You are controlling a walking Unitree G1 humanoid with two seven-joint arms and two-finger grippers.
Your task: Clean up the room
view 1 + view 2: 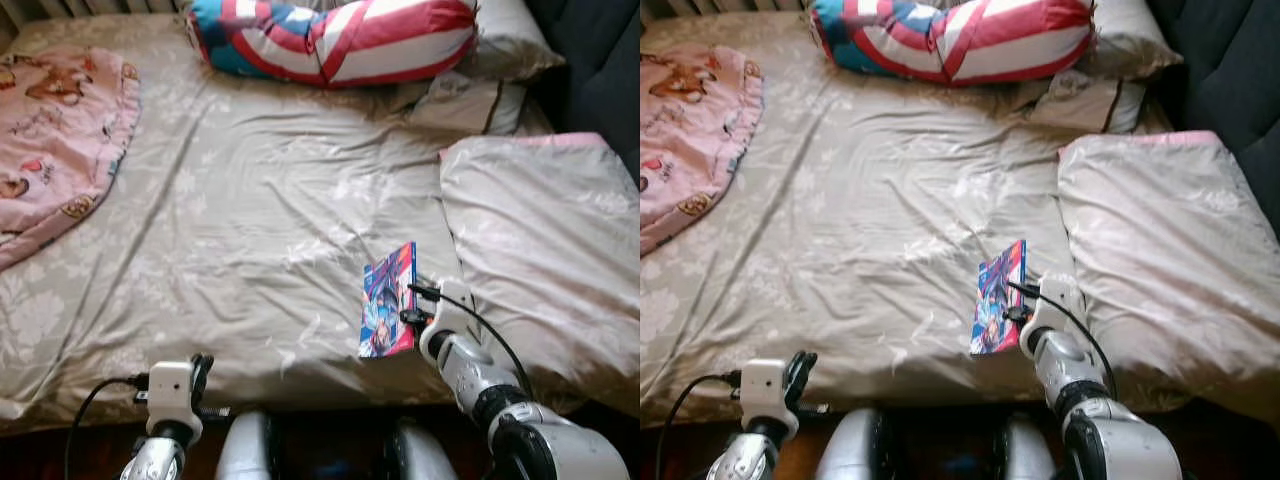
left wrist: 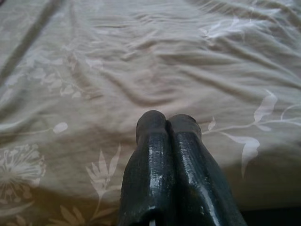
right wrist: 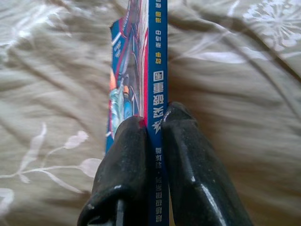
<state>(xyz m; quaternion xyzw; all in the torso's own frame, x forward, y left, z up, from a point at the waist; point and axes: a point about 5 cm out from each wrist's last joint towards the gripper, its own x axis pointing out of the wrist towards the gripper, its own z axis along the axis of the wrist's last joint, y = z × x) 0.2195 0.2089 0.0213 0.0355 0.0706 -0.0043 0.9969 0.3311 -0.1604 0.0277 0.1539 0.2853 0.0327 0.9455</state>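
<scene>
Right gripper [image 3: 149, 134] clamped on blue book [image 1: 388, 300]; right wrist view shows spine pinched between both fingers, printed characters along spine, cover art edge-on. Head views instead show whole book held upright on edge above bed sheet [image 1: 250, 230], near front edge of bed, just beside pale quilt [image 1: 545, 240]. Right forearm angled up from lower right. Left gripper [image 2: 167, 123] at bed's front edge, fingers pressed together, holding nothing, well above sheet. Striped pillow [image 1: 335, 35] at far side; pink blanket [image 1: 55, 130] far left.

Soft daylight from the far side, dim near edge, slight blur.
</scene>
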